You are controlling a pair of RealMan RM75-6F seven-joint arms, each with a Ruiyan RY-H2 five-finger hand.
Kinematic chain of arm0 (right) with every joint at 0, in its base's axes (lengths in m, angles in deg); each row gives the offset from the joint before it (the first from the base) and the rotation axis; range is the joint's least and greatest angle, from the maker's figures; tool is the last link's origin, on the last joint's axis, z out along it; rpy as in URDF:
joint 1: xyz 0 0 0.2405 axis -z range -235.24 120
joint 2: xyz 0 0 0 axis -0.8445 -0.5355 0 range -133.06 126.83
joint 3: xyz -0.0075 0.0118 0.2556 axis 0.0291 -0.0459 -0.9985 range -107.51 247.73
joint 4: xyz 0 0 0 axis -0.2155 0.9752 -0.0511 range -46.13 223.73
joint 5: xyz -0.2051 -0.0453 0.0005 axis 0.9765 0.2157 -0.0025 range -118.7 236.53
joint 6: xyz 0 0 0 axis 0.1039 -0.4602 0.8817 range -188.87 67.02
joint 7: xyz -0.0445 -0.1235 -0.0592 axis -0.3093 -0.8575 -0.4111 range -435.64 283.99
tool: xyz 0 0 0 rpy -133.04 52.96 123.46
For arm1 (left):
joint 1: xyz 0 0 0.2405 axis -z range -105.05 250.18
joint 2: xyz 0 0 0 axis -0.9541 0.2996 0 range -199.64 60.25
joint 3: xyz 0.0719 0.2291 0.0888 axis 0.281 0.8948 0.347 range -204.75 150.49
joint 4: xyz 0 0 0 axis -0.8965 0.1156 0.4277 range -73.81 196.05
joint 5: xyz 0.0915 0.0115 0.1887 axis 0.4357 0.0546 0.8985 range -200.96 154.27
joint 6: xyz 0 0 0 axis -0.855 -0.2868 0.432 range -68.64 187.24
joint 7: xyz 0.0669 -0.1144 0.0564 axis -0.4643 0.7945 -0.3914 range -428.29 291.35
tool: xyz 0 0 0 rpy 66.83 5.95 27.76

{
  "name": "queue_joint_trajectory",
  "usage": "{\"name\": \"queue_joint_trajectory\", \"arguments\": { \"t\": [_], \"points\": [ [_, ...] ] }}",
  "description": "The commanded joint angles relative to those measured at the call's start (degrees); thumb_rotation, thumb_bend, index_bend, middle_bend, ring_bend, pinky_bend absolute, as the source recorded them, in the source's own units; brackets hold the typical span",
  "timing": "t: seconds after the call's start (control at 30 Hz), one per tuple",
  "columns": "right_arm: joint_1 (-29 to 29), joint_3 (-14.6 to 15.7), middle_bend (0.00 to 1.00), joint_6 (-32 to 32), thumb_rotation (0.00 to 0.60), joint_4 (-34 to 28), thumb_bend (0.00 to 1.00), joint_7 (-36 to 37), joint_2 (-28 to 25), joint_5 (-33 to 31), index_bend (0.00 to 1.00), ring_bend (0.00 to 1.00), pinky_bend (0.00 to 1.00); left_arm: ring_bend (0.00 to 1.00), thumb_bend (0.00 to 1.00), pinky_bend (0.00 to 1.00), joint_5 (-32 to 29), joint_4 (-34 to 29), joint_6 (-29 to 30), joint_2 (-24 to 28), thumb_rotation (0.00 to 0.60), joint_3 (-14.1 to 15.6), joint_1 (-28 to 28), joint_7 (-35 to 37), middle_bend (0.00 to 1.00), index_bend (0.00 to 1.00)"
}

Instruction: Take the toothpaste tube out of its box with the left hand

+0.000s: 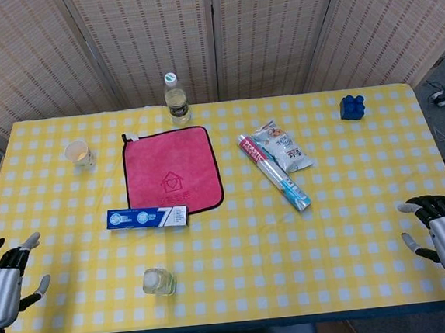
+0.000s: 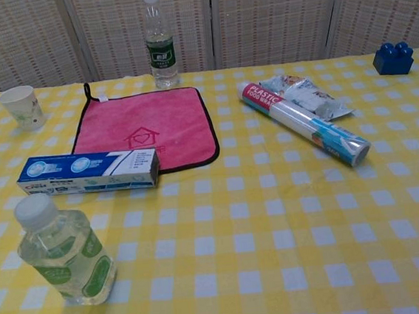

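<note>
The blue and white toothpaste box (image 1: pixel 147 217) (image 2: pixel 88 172) lies flat and closed on the yellow checked tablecloth, just in front of the pink towel (image 1: pixel 171 172) (image 2: pixel 148 130). No tube is visible outside it. My left hand (image 1: pixel 4 277) hovers at the near left corner of the table, fingers spread and holding nothing, well to the left of the box. My right hand (image 1: pixel 444 234) is at the near right edge, also with fingers apart and empty. Neither hand shows in the chest view.
A small clear bottle (image 1: pixel 158 281) (image 2: pixel 64 250) stands near the front edge, close to the box. A paper cup (image 1: pixel 79 153) (image 2: pixel 23 106), a tall bottle (image 1: pixel 176 98) (image 2: pixel 159 39), a plastic wrap roll (image 1: pixel 274 173) (image 2: pixel 305 122), a snack packet (image 1: pixel 281 146) and a blue block (image 1: pixel 352 107) (image 2: pixel 393 58) lie further back.
</note>
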Motion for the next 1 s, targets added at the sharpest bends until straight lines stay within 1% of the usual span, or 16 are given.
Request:
{"name": "queue_joint_trajectory", "arguments": {
  "t": [0.03,0.4,0.63,0.77,0.83,1.0],
  "points": [
    [-0.1,0.0,0.31,0.1,0.6,-0.2,0.25,-0.1,-0.1,0.0,0.34,0.22,0.21,0.29,0.31,0.07,0.0,0.2,0.0,0.0,0.6,0.1,0.0,0.1,0.27,0.16],
    [0.3,-0.4,0.31,-1.1,0.6,-0.5,0.25,-0.1,-0.4,0.0,0.34,0.22,0.21,0.29,0.31,0.07,1.2,0.5,-0.4,0.2,0.6,-0.6,1.2,0.7,0.27,0.16],
    [0.3,-0.7,0.31,-1.6,0.6,-1.0,0.25,-0.5,-0.8,0.0,0.34,0.22,0.21,0.29,0.31,0.07,3.4,-0.9,-4.4,1.4,0.6,-1.6,5.2,1.2,0.27,0.16],
    [0.1,-0.9,0.31,-1.6,0.6,-1.5,0.25,-1.0,-1.1,0.2,0.34,0.22,0.21,0.28,0.31,0.07,3.8,-2.8,-8.6,1.9,0.6,-3.0,9.1,-0.1,0.27,0.16],
    [0.0,-1.0,0.31,-1.7,0.6,-1.9,0.25,-1.4,-1.3,0.3,0.34,0.22,0.21,0.27,0.31,0.07,3.1,-4.0,-11.8,2.0,0.6,-3.8,11.4,-1.4,0.26,0.15],
    [-0.1,-1.2,0.31,-1.8,0.6,-2.7,0.25,-2.1,-1.9,0.4,0.34,0.22,0.21,0.19,0.31,0.07,-1.3,-6.1,-20.7,1.6,0.6,-5.6,17.1,-5.4,0.19,0.08]
  ]
}}
